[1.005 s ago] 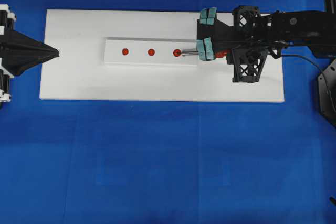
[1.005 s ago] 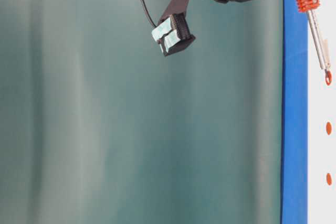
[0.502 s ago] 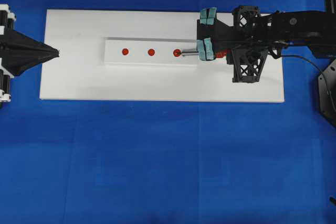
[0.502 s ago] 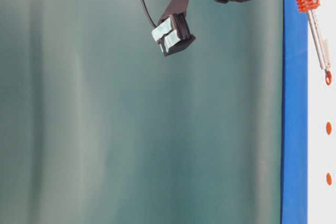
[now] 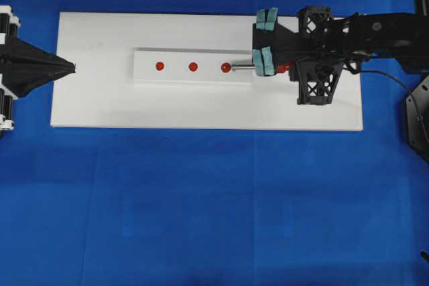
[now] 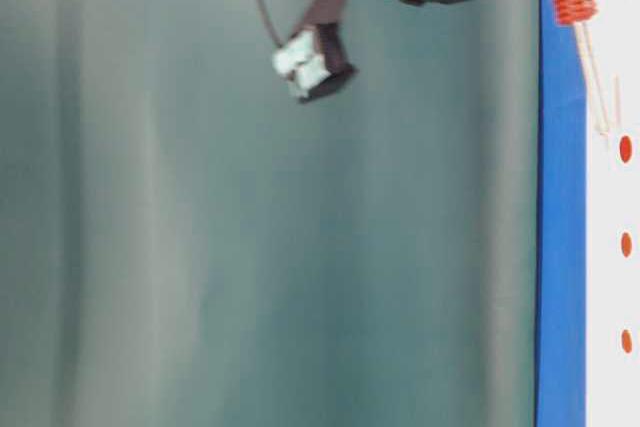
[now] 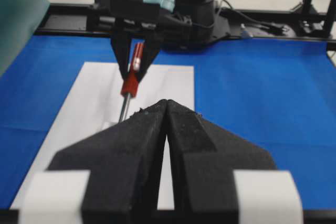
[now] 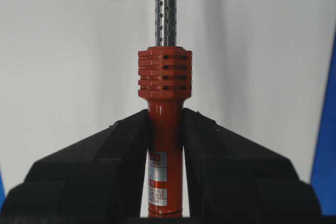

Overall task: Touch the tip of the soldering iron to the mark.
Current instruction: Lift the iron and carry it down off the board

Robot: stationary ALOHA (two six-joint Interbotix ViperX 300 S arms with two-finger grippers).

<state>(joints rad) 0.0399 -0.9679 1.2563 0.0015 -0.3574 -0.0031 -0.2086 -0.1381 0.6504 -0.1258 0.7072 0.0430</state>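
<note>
The right pincer (image 8: 165, 145) was clamped on the soldering iron (image 8: 165, 103) — its shaft reached ahead to the nearest red dot (image 5: 226, 67) on the white block (image 5: 175, 75). The mark (image 5: 193, 67) was that very dot. Farthest off, the left pincer (image 7: 166, 109) sat closed — holding nothing.

A blue cloth (image 5: 214, 205) is covering the tabletop. A flat white board (image 5: 201, 108) is lying on it, and a long white block (image 5: 177, 75) is resting on the board. Three red dots are lining the block: a left-end dot (image 5: 159, 66), a centre dot and a right-end dot (image 5: 226, 67). A teal backdrop (image 6: 200, 247) is filling the table-level view.
</note>
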